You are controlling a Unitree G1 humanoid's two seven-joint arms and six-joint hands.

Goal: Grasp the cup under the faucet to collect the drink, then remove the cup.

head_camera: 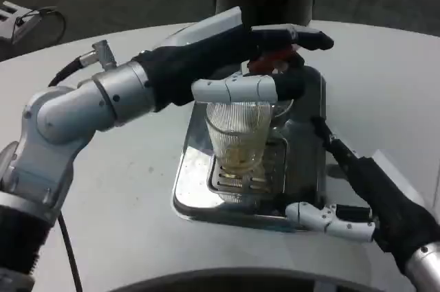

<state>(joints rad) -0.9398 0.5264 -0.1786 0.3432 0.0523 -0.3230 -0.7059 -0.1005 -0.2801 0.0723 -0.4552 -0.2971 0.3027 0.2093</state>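
The ribbed glass cup (237, 137) stands on the drip tray, not gripped by the left hand (258, 65); being fragile and slippery, it should be held mid-wall. Beside the cup, the right hand (344, 189) is spread apart, empty.

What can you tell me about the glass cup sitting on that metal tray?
The cup looks like clear ribbed glass, a tall tumbler standing upright on the slotted grate of the shiny metal drip tray. A little pale yellowish liquid lies in its bottom. The left hand reaches over it, with a white finger lying across its rim. The right hand is close beside it above the tray, not touching it.
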